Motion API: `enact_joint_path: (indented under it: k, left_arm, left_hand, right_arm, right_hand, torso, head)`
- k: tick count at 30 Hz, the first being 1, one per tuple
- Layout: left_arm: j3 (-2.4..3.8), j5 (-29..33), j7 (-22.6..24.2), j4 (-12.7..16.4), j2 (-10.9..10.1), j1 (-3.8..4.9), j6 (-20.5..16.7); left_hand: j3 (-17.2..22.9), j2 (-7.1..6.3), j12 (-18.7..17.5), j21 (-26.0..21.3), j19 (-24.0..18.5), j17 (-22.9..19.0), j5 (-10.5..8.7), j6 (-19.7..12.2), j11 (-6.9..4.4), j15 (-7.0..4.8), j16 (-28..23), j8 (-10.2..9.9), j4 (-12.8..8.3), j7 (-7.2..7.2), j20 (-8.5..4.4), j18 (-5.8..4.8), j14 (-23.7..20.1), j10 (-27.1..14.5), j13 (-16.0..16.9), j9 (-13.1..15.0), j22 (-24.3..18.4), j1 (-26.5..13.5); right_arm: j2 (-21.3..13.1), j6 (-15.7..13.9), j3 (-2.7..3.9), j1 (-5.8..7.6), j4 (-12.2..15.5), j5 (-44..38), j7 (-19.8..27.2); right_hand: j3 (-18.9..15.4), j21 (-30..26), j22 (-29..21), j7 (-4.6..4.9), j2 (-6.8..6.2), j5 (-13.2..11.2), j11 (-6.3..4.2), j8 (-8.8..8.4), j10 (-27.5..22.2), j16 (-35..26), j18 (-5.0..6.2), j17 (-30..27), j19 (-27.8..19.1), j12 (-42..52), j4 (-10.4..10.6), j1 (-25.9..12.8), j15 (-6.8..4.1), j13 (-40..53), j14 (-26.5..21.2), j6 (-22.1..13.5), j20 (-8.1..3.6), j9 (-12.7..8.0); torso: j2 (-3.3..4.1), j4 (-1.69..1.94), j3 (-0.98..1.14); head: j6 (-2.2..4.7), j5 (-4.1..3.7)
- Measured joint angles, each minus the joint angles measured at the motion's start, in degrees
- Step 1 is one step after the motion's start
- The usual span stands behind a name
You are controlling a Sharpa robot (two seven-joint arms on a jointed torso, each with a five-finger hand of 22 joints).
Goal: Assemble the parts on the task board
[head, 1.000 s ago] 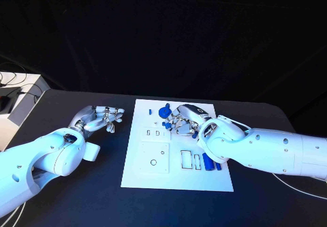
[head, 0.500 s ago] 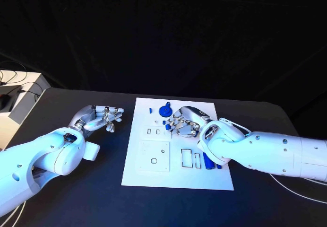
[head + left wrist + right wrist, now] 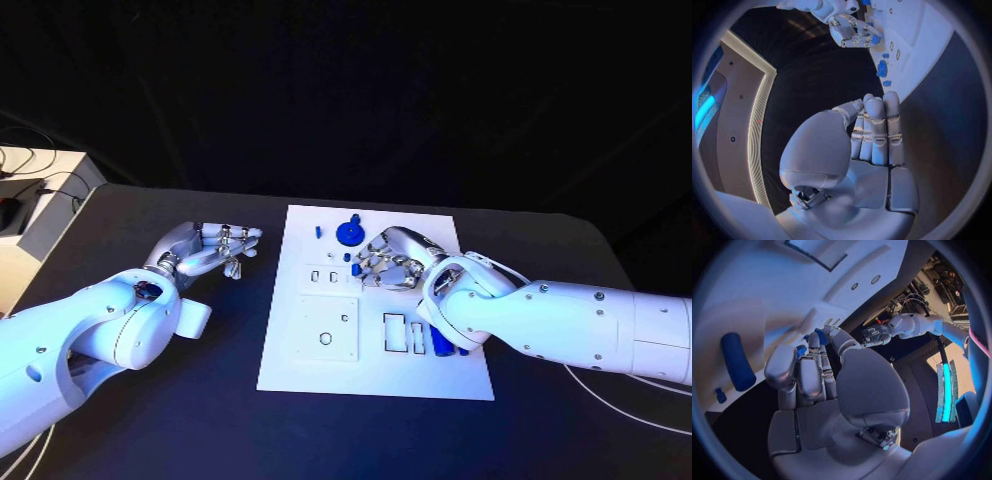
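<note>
Black table (image 3: pixel 173 400) under a dark backdrop, with the white board (image 3: pixel 378 370) at its centre.

Right hand (image 3: pixel 389 258): low over the board's middle, fingers curled downward. In the right wrist view small blue parts (image 3: pixel 820 336) sit at the fingertips (image 3: pixel 811 342), apparently pinched; whether they are lifted clear of the board cannot be told. Nearest this hand on the robot's side, a blue bar (image 3: pixel 440 340) lies on the board by the rectangular slots (image 3: pixel 395 333), partly under the right forearm. In the right wrist view the bar (image 3: pixel 737 361) lies flat beside the hand, with a small blue piece (image 3: pixel 719 395) near it. Beyond the hand, a round blue part (image 3: pixel 348 235) lies near the board's far edge, with a thin blue pin (image 3: pixel 317 235) beside it.

Left hand (image 3: pixel 214 250): off the board, above bare table just beside the board's left edge. Fingers straight and held together, thumb folded alongside; it holds nothing. It is well apart from the right hand.
</note>
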Motion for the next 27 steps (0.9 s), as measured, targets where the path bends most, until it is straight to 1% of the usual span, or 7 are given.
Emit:
enact_joint_path:
  k: [12, 15, 18, 22, 27]
  left_arm:
    - [0.0, -0.03, -0.13, -0.18, 0.02, -0.07, 0.07]
    - [0.0, -0.04, -0.18, -0.2, 0.03, -0.08, 0.09]
    - [0.0, -0.06, -0.23, -0.21, 0.03, -0.09, 0.13]
    - [0.0, -0.08, -0.29, -0.23, 0.03, -0.09, 0.18]
    - [0.0, -0.11, -0.35, -0.23, 0.04, -0.1, 0.27]
  left_hand:
    - [0.0, 0.0, 0.0, 0.25, 0.0, 0.02, 0.0, 0.0, 0.0, 0.0, 0.0, 0.0, 0.0, 0.0, 0.0, 0.0, 0.0, 0.0, 0.0, 0.0, 0.07, 0.0]
    - [0.0, 0.0, 0.0, 0.25, 0.0, 0.02, 0.0, 0.0, 0.0, 0.0, 0.0, 0.0, 0.0, 0.0, 0.0, 0.0, 0.0, 0.0, -0.04, 0.0, 0.13, 0.0]
    - [0.0, 0.0, 0.0, 0.25, 0.0, 0.01, 0.0, 0.0, 0.0, 0.0, -0.01, 0.0, 0.0, 0.0, 0.0, 0.0, 0.0, 0.0, -0.04, 0.0, 0.13, 0.0]
    - [0.0, 0.0, 0.0, 0.25, 0.0, 0.01, 0.0, 0.0, 0.0, 0.0, -0.01, 0.0, 0.0, 0.0, 0.0, 0.0, 0.0, 0.0, -0.04, 0.0, 0.12, 0.0]
    - [0.0, 0.0, 0.0, 0.25, 0.0, 0.07, 0.0, 0.0, 0.0, 0.0, -0.01, 0.0, 0.0, 0.0, 0.0, 0.0, 0.0, 0.0, -0.04, 0.0, 0.26, 0.0]
  right_arm:
    - [0.42, -0.53, 0.0, -0.24, -1.19, 9.57, 4.17]
    - [0.57, -0.37, 0.0, -0.28, -1.54, 11.46, 4.85]
    - [0.66, -0.13, 0.0, -0.32, -1.81, 12.87, 5.29]
    - [0.82, 0.37, 0.0, -0.36, -2.21, 14.01, 5.55]
    - [1.07, 1.01, 0.0, -0.41, -2.51, 14.31, 5.56]
  right_hand:
    - [0.0, -1.26, 0.04, 0.0, 0.03, 1.17, 0.0, 0.13, -0.01, -0.24, -0.03, -1.11, 0.0, 0.01, 0.0, -0.03, 0.0, -0.63, 0.0, -0.01, 0.0, -0.02]
    - [-0.01, -1.26, 0.04, 0.18, 0.18, 1.17, 0.0, 0.13, -0.01, -0.24, -0.06, -1.21, 0.0, 0.01, 0.0, -0.18, 0.2, -0.9, -0.2, -0.2, 0.0, -0.08]
    - [-0.01, -1.26, 0.04, 0.25, 0.18, 1.17, 0.01, 0.13, -0.02, -0.24, -0.18, -1.23, 0.0, 0.01, 0.0, -0.18, 0.2, -0.89, -0.2, -0.48, 0.0, -0.12]
    - [-0.01, -1.26, 0.03, 0.18, 0.18, 1.17, -0.03, 0.13, 0.0, -0.24, 0.4, -1.29, -0.11, 0.02, 0.0, -0.18, 0.2, -0.47, -0.2, -0.8, 0.11, -0.11]
    - [-0.02, -1.26, 0.03, 0.12, 0.17, 1.17, -0.13, 0.13, 0.1, -0.24, 0.42, -1.44, -0.12, 0.02, -0.33, -0.17, 0.2, 0.11, -0.2, -0.86, 0.11, -0.09]
  torso:
    - [0.01, -0.01, 0.01]
    - [0.01, -0.01, 0.01]
    - [0.0, -0.01, 0.01]
    - [0.0, -0.01, 0.01]
    - [0.0, -0.02, 0.01]
  head:
    - [-0.14, 0.09]
    - [-0.2, 0.16]
    - [-0.22, 0.19]
    - [-0.27, 0.19]
    - [-0.32, 0.21]
